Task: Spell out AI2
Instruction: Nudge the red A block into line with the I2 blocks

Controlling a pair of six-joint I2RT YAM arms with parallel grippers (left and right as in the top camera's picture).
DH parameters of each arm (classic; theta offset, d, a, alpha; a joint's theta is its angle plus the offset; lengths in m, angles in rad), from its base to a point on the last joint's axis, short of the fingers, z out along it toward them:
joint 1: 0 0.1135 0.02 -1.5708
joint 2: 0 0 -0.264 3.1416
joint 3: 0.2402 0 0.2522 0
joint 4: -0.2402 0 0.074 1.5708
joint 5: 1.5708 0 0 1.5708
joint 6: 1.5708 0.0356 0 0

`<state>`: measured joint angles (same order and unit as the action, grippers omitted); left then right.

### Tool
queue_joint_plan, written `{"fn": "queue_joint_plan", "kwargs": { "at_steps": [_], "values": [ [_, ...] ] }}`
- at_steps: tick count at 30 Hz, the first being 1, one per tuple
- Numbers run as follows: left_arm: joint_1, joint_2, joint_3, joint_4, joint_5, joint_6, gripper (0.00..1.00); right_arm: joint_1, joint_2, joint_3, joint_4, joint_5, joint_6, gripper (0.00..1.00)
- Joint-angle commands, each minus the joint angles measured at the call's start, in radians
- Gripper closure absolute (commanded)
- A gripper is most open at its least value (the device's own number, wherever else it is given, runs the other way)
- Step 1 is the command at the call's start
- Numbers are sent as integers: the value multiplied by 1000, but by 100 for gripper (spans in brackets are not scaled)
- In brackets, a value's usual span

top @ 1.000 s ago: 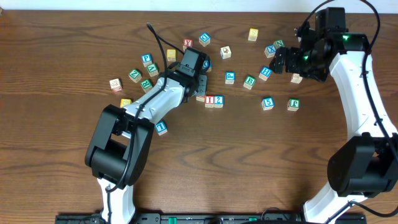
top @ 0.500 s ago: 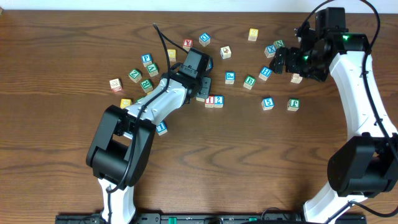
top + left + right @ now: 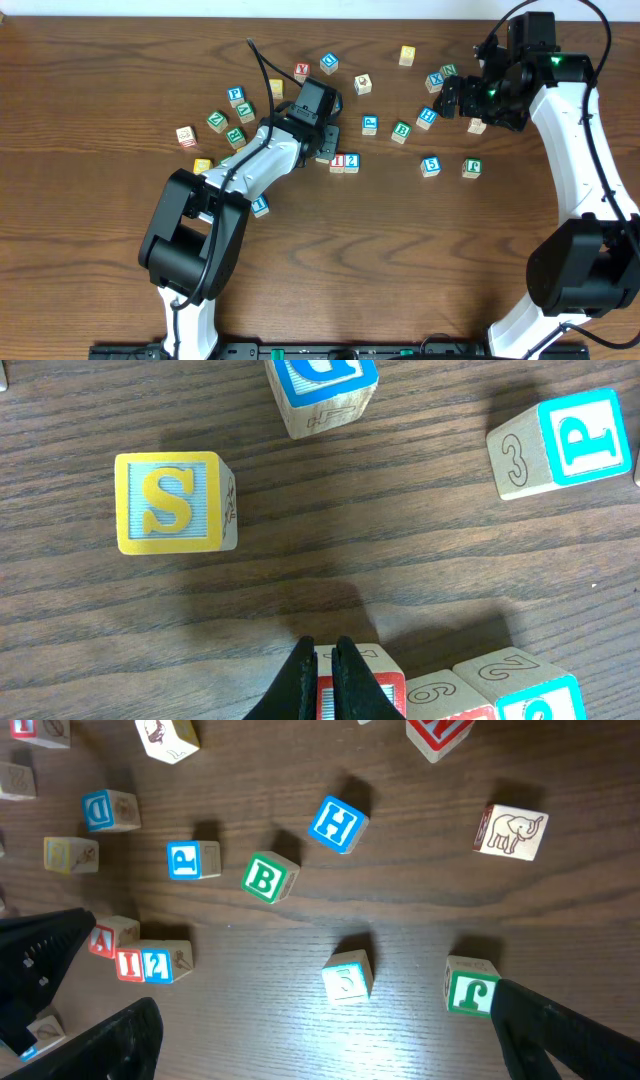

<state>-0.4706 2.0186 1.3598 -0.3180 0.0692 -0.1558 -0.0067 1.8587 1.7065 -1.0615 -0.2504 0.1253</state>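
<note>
A red "I" block (image 3: 337,162) and a blue "2" block (image 3: 351,161) sit side by side mid-table. A red-lettered block (image 3: 375,678), the "A" (image 3: 105,938) in the right wrist view, lies just left of them, touching only the "I" (image 3: 128,963). My left gripper (image 3: 325,142) is shut with its fingertips (image 3: 322,647) right over the "A" block's edge, nothing held between them. My right gripper (image 3: 462,100) is wide open and empty (image 3: 320,1020), high over the right side of the table.
Loose blocks are scattered around: yellow "S" (image 3: 170,502), cyan "P" (image 3: 575,440), blue "H" (image 3: 338,823), green "B" (image 3: 268,878), cyan "5" (image 3: 349,976), green "J" (image 3: 470,992), an elephant block (image 3: 512,830). More blocks cluster left of the left arm (image 3: 228,120).
My left gripper has shifted slightly to the right by the "A" block. The right arm and the other blocks have not moved.
</note>
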Motion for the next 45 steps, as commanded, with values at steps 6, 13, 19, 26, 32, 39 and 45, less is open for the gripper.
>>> {"fn": "queue_joint_plan", "kwargs": {
  "at_steps": [6, 13, 19, 26, 32, 39, 45],
  "values": [
    [0, 1, 11, -21, 1, 13, 92, 8, -19, 12, -2, -3, -7, 1],
    [0, 1, 11, -52, 2, 13, 93, 8, -19, 12, -2, -3, -7, 1],
    [0, 1, 11, -78, 2, 12, 92, 8, -19, 12, -2, -3, -7, 1],
    [0, 1, 11, -104, 2, -6, 93, 8, -19, 12, -2, -3, -7, 1],
    [0, 1, 11, -118, 2, -21, 92, 8, -19, 12, -2, -3, -7, 1],
    [0, 1, 11, -142, 2, -80, 93, 8, -19, 12, -2, -3, -7, 1],
    [0, 1, 11, -159, 2, -142, 93, 8, -19, 12, -2, -3, -7, 1]
  ]
}}
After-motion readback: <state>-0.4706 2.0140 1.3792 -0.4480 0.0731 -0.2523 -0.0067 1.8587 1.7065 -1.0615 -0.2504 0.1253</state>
